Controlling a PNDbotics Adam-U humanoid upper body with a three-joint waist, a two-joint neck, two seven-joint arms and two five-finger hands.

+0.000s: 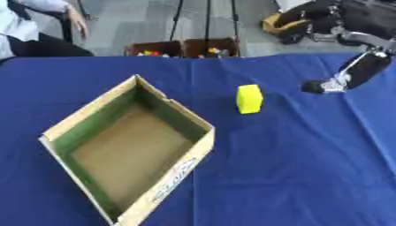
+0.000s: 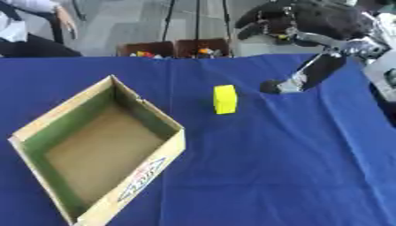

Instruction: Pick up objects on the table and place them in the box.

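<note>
Even, diffuse lighting is seen throughout; no glare is produced on the blue tablecloth (image 1: pixel 294 167). All edges are softened by blur, and the right hand (image 2: pixel 282 84) is smeared.

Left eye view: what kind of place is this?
Likely a lab or demo room: a table under a blue cloth, bins of small items on a grey floor behind it, and an open cardboard box set for sorting.

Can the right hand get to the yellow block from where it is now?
Probably yes. The right hand hangs above the blue cloth just right of the yellow block, with only bare cloth between them. The cardboard box sits on the block's other side.
</note>
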